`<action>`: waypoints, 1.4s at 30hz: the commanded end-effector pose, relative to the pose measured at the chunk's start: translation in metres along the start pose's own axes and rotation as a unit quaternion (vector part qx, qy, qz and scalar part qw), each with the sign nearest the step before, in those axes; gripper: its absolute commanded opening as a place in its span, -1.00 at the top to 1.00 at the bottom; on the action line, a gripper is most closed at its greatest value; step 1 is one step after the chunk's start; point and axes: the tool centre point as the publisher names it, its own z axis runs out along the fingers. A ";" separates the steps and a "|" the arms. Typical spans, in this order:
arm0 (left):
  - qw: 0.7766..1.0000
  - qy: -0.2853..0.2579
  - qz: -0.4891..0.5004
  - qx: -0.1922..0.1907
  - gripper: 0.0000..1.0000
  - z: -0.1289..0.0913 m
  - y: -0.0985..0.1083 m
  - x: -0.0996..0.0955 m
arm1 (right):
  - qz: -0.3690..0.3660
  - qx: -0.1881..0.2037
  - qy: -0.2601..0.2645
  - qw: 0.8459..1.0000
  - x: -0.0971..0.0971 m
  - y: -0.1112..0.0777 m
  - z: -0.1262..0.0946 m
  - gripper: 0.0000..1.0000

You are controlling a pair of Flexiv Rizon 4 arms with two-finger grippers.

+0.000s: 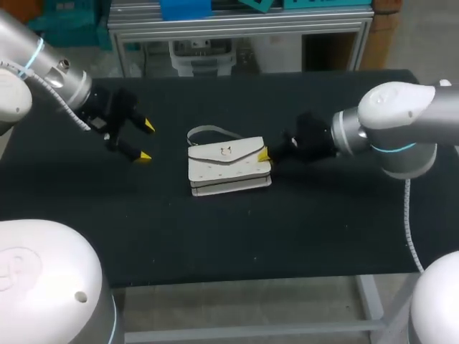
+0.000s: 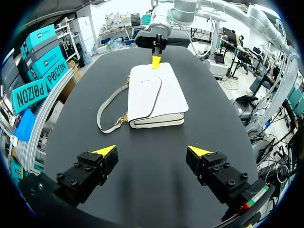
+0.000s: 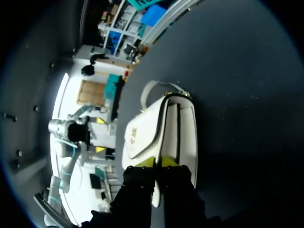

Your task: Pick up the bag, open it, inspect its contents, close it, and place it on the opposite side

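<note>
Black matte surface (image 1: 215, 236) spans the work area and carries one item. A white leather flap handbag (image 1: 226, 168) (image 2: 156, 95) (image 3: 142, 135) lies flat near the middle of this surface with its front flap facing upward. The flap is closed, and a small gold clasp (image 1: 224, 150) (image 3: 134, 134) sits at the flap's point. A grey shoulder strap (image 1: 208, 130) (image 2: 107, 114) (image 3: 159, 85) forms a loose loop on the surface beside the handbag, on the side away from the robot.

Right arm: it enters from the right side of the head view, with the right claw (image 1: 264, 154) (image 2: 156, 61) (image 3: 157, 161) positioned at the right end of the handbag. In the right wrist view the two yellow tips stand close together, with a thin white edge of the handbag pinched between them. The right claw is therefore clamped on that end of the handbag.

Left arm: it enters from the left side of the head view. The left claw (image 1: 145, 141) (image 2: 153, 152) is to the left of the handbag, well apart from it. Its fingers are spread wide with nothing between them. In the left wrist view the handbag lies ahead of the tips, with bare surface between.
</note>
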 end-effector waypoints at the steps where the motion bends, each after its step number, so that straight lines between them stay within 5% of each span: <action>1: 1.000 0.000 0.000 0.001 -1.00 0.000 0.000 0.000 | 0.009 -0.016 -0.005 1.000 -0.002 -0.009 0.013 1.00; 19: 1.000 0.000 0.000 0.001 -1.00 0.000 0.000 0.000 | 0.007 0.006 0.008 1.000 0.001 -0.013 0.027 0.98; 21: 1.000 0.000 0.000 0.001 -1.00 0.000 0.000 0.000 | 0.007 0.005 0.008 1.000 0.002 -0.013 0.026 -1.00; 34: 1.000 0.000 0.000 0.001 -1.00 0.000 0.000 0.000 | -0.024 0.006 -0.034 0.999 0.013 -0.017 -0.016 -1.00; 42: 1.000 0.000 0.000 0.001 -1.00 0.000 0.000 0.000 | -0.107 0.041 -0.129 0.985 0.023 -0.015 -0.031 -1.00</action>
